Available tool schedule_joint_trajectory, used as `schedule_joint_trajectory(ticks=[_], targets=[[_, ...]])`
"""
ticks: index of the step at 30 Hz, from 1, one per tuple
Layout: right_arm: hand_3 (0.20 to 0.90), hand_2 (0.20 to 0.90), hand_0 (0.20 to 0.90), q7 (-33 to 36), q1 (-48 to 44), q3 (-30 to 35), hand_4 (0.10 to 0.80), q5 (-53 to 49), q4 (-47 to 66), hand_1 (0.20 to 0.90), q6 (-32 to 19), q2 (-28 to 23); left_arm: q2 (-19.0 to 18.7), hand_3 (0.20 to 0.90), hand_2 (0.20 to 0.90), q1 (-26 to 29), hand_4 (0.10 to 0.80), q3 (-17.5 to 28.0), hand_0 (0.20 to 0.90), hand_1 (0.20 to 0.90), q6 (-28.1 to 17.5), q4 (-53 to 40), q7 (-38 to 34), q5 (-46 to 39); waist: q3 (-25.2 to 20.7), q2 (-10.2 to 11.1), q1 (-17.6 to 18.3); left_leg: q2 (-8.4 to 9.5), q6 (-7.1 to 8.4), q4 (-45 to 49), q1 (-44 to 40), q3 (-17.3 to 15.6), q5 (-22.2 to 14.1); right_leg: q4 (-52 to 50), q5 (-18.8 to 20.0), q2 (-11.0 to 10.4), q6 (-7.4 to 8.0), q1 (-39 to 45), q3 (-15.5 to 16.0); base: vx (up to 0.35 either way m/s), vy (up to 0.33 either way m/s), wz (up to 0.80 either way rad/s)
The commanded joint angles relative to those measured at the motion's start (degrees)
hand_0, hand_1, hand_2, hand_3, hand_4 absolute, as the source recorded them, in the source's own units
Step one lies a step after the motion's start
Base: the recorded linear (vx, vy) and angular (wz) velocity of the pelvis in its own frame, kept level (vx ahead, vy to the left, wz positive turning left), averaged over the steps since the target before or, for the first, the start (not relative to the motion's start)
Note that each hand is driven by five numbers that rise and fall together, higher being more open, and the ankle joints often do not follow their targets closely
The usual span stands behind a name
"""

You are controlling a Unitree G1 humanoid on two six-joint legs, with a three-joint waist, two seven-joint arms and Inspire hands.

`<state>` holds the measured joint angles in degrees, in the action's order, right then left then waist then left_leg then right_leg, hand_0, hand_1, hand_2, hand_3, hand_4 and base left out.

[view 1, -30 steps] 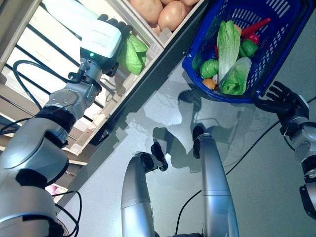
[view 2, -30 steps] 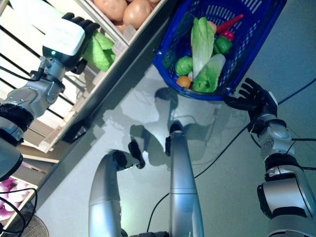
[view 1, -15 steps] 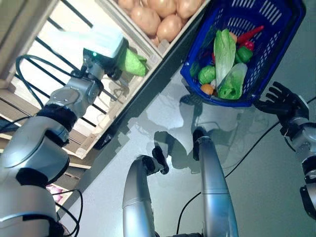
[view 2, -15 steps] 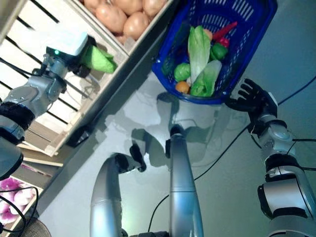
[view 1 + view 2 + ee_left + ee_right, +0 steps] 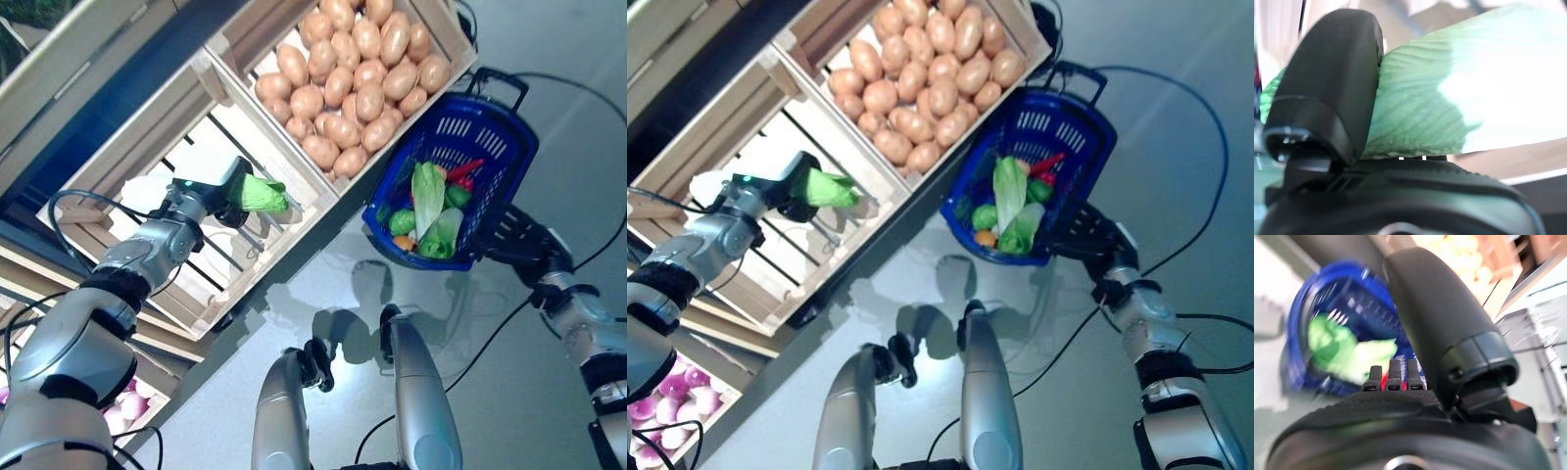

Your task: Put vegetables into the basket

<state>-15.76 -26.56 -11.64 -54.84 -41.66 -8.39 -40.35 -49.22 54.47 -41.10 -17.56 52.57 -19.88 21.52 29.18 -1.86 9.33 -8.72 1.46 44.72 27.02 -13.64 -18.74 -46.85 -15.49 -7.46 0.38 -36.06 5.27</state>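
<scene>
My left hand is shut on a green leafy vegetable and holds it over the slatted wooden crate of the stand; in the left wrist view the thumb presses on the pale green leaf. The blue basket stands on the floor beside the stand and holds leafy greens, a round green vegetable, a red pepper and a small orange one. My right hand is open just beside the basket's near rim; the basket also shows in the right wrist view.
A wooden crate of potatoes sits on the stand right next to the basket. Grey floor lies in front of the stand and around the basket.
The camera has swung, so the whole scene has shifted and more of the stand shows. My left hand has closed on the green vegetable and lifted it, still over the crate. My right hand stays by the basket's rim.
</scene>
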Motion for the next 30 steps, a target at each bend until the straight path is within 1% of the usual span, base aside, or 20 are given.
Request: schedule_joint_trajectory(ticks=[1, 3, 4, 6, 9, 10, 11, 12, 14, 15, 18, 19, 22, 24, 25, 27, 30], targets=[[0.9, 0.9, 0.9, -2.73, 3.02, 3.78, 0.8, 2.74, 6.06, 0.9, -1.41, 3.85, -5.41, 0.3, 0.3, -4.57, 0.4, 10.02, 0.3, 0.3, -5.67, -6.56, -5.55, -6.99, -7.62, 3.03, -1.58, 0.42, -0.25, -9.48, -6.49, -1.41, 3.57, 14.09, 3.43, -3.36, 0.97, 13.45, 3.94, 0.139, 0.006, -0.09], [0.9, 0.9, 0.9, -1.67, 6.21, 3.59, 0.8, 6.3, 7.52, 0.9, -0.83, 5.07, -3.45, 0.3, 0.3, -10.15, 0.4, 13.9, 0.3, 0.3, -7.4, -9.38, -5.21, -10.03, -10.27, 3.36, -2.55, 1.48, 0.07, -14.48, -11.18, -1.53, 5.14, 18.74, 4.0, -3.24, 1.35, 18.54, 5.34, 0.125, 0.003, -0.06], [0.9, 0.9, 0.9, -1.63, 6.28, 3.5, 0.8, 6.33, 7.59, 0.9, -0.81, 5.04, -3.46, 0.3, 0.3, -10.42, 0.4, 14.1, 0.3, 0.3, -7.36, -9.54, -5.19, -10.01, -10.23, 3.34, -2.45, 1.52, 0.08, -14.7, -11.42, -1.53, 5.24, 18.94, 4.08, -3.24, 1.35, 18.79, 5.38, 0.152, -0.006, 0.06], [0.9, 0.9, 0.9, -2.13, 9.53, 3.16, 0.8, 8.36, 9.37, 0.9, 1.66, 6.37, -0.11, 0.3, 0.3, -16.85, 0.4, 18.35, 0.3, 0.3, -7.89, -13.35, -3.47, -13.23, -13.73, 3.63, -3.63, 2.78, 0.61, -20.8, -17.08, -1.28, 6.95, 26.72, 5.52, -2.32, 1.8, 26.06, 7.04, 0.209, -0.021, 0.05], [0.9, 0.9, 0.9, -4.18, 12.56, 2.79, 0.8, 8.53, 10.75, 0.9, 4.89, 8.01, 3.69, 0.3, 0.3, -23.02, 0.4, 22.13, 0.3, 0.3, -9.61, -16.26, -1.73, -19.1, -17.65, 4.01, -4.6, 3.94, 0.94, -29.5, -23.58, -1.04, 9.31, 35.77, 8.02, -0.99, 2.8, 33.42, 8.24, 0.188, -0.018, 0.05], [0.9, 0.9, 0.9, -5.07, 13.66, 2.58, 0.8, 8.12, 11.37, 0.9, 6.73, 9.08, 6.01, 0.3, 0.3, -25.16, 0.4, 23.64, 0.3, 0.3, -10.21, -17.31, -1.34, -20.39, -19.16, 4.15, -5.02, 4.26, 1.07, -32.59, -25.44, -0.7, 10.31, 38.53, 9.14, -0.57, 3.22, 35.31, 8.5, 0.107, -0.013, 0.07], [0.9, 0.9, 0.9, -5.6, 14.04, 2.43, 0.8, 8.34, 11.38, 0.9, 7.24, 9.55, 7.02, 0.3, 0.3, -25.97, 0.4, 24.12, 0.3, 0.3, -10.32, -17.66, -0.96, -20.95, -19.8, 4.17, -5.18, 4.34, 1.17, -33.99, -26.27, -0.57, 10.87, 39.64, 9.68, -0.39, 3.4, 36.08, 8.54, 0.082, -0.013, 0.06], [0.9, 0.9, 0.9, -7.07, 14.45, 2.0, 0.8, 8.34, 11.38, 0.9, 8.49, 10.33, 9.12, 0.3, 0.3, -27.36, 0.4, 25.09, 0.3, 0.3, -11.45, -18.47, -0.12, -23.77, -20.89, 4.25, -5.59, 4.66, 1.38, -36.94, -27.92, -0.12, 11.96, 42.09, 10.8, -0.02, 3.78, 37.71, 8.57, 0.052, -0.007, 0.05], [0.9, 0.9, 0.9, -8.84, 14.82, 0.9, 0.8, 9.31, 11.9, 0.9, 10.85, 11.94, 13.36, 0.3, 0.3, -29.43, 0.4, 26.09, 0.3, 0.3, -12.26, -19.96, 0.82, -27.87, -22.46, 4.35, -6.18, 5.05, 1.54, -41.32, -30.43, 0.8, 13.49, 45.3, 12.34, 0.47, 4.32, 39.94, 8.47, 0.011, -0.008, 0.13], [0.9, 0.9, 0.9, -10.06, 14.73, 0.48, 0.8, 9.6, 12.15, 0.9, 11.48, 12.2, 14.56, 0.3, 0.3, -29.89, 0.4, 26.4, 0.3, 0.3, -12.81, -20.19, 1.69, -29.54, -22.89, 4.57, -6.36, 5.19, 1.26, -42.31, -30.49, 0.52, 14.69, 46.22, 13.43, 0.48, 4.1, 39.99, 8.68, -0.031, -0.015, 0.13], [0.9, 0.9, 0.9, -11.84, 12.93, -2.16, 0.8, 10.08, 14.56, 0.9, 15.16, 13.29, 20.01, 0.3, 0.3, -31.19, 0.4, 26.8, 0.3, 0.3, -13.08, -21.94, 6.3, -36.87, -24.69, 4.91, -7.19, 5.37, 1.57, -47.41, -33.32, 1.59, 16.12, 49.46, 14.68, 1.28, 4.42, 42.43, 9.2, -0.01, -0.021, 0.08], [0.9, 0.9, 0.9, -12.13, 12.82, -2.32, 0.8, 10.17, 14.71, 0.9, 15.23, 13.32, 20.28, 0.3, 0.3, -31.27, 0.4, 26.82, 0.3, 0.3, -13.27, -22.07, 6.82, -37.66, -24.76, 4.92, -7.23, 5.38, 1.6, -47.67, -33.5, 1.65, 16.22, 49.65, 14.76, 1.32, 4.44, 42.6, 9.25, -0.007, -0.023, 0.2], [0.9, 0.9, 0.9, -10.72, 10.64, -4.35, 0.8, 10.87, 16.22, 0.9, 16.99, 14.23, 23.79, 0.3, 0.3, -32.05, 0.4, 26.24, 0.3, 0.3, -13.41, -23.72, 8.74, -41.1, -25.65, 5.23, -7.75, 5.57, 1.65, -49.44, -34.76, 2.12, 16.52, 51.71, 15.57, 1.89, 4.52, 43.91, 9.48, -0.009, -0.019, 0.19], [0.9, 0.9, 0.9, -10.46, 9.1, -5.35, 0.8, 11.59, 16.8, 0.9, 19.1, 14.62, 25.11, 0.3, 0.3, -32.59, 0.4, 25.99, 0.3, 0.3, -13.65, -24.95, 8.31, -40.16, -26.03, 5.33, -8.09, 5.65, 1.56, -49.58, -35.15, 2.12, 16.37, 51.86, 15.58, 2.06, 4.52, 44.1, 9.37, -0.002, -0.003, 0.02], [0.9, 0.9, 0.9, -10.24, 8.07, -6.05, 0.8, 11.16, 17.15, 0.9, 20.51, 14.6, 25.56, 0.3, 0.3, -32.93, 0.4, 25.68, 0.3, 0.3, -13.31, -25.97, 8.74, -41.9, -26.16, 5.41, -8.35, 5.63, 1.5, -49.5, -35.37, 2.07, 16.28, 51.86, 15.59, 2.17, 4.47, 44.3, 9.48, 0.0, 0.0, 0.0], [0.9, 0.9, 0.9, -10.25, 7.09, -6.9, 0.8, 11.25, 17.37, 0.9, 21.59, 15.02, 26.43, 0.3, 0.3, -33.47, 0.4, 25.56, 0.3, 0.3, -13.3, -27.11, 9.53, -42.83, -26.21, 5.51, -8.66, 5.57, 1.41, -49.41, -35.75, 1.9, 16.05, 51.86, 15.54, 2.24, 4.39, 44.69, 9.75, -0.006, 0.0, 0.08], [0.9, 0.9, 0.9, -8.55, 5.13, -8.55, 0.8, 10.03, 16.87, 0.9, 22.31, 16.2, 27.62, 0.3, 0.3, -33.88, 0.4, 24.01, 0.3, 0.3, -12.79, -28.98, 10.75, -44.06, -26.2, 5.51, -9.32, 5.48, 1.3, -49.54, -36.22, 2.11, 15.9, 51.86, 15.39, 2.5, 4.19, 45.23, 10.14, 0.001, -0.005, 0.12]])
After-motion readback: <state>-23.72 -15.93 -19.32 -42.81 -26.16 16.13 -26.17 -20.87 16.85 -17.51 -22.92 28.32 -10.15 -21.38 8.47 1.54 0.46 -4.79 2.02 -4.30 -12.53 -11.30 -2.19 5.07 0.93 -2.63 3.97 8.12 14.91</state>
